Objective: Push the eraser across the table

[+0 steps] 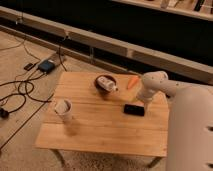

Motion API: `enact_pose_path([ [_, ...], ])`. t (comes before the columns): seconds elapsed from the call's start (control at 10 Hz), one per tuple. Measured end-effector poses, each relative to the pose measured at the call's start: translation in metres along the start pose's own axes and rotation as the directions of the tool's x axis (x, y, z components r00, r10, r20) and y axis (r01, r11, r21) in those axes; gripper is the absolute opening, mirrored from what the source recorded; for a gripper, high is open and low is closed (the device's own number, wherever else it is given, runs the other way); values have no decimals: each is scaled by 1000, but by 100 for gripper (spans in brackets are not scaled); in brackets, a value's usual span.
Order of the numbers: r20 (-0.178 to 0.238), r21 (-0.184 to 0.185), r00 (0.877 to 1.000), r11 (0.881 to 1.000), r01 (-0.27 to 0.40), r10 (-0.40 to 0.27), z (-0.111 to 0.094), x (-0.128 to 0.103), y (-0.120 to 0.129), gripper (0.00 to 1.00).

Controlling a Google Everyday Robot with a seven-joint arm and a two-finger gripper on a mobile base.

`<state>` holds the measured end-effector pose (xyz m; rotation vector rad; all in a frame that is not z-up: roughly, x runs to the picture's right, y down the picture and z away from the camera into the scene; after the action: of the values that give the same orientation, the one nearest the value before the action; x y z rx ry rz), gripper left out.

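The eraser (pixel 134 109), a small flat black block, lies on the right part of the light wooden table (pixel 100 127). My white arm comes in from the right. Its gripper (pixel 141 101) hangs just above and behind the eraser's right end, close to it; whether it touches the eraser I cannot tell.
A dark bowl with a bottle in it (pixel 106 83) sits at the table's back middle. An orange carrot-like piece (pixel 132 82) lies at the back right, near the arm. A pale cup (pixel 63 110) stands at the left. Cables and a small box (pixel 46 66) lie on the floor at left.
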<state>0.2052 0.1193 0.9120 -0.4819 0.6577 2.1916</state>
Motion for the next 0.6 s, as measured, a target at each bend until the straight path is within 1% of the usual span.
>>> enact_pose_path([
  [0.3,-24,-16,999,999,41,-41,3,17,17,65],
  [0.6,-43,-39,997,997,68,-70,11,26,29,65],
])
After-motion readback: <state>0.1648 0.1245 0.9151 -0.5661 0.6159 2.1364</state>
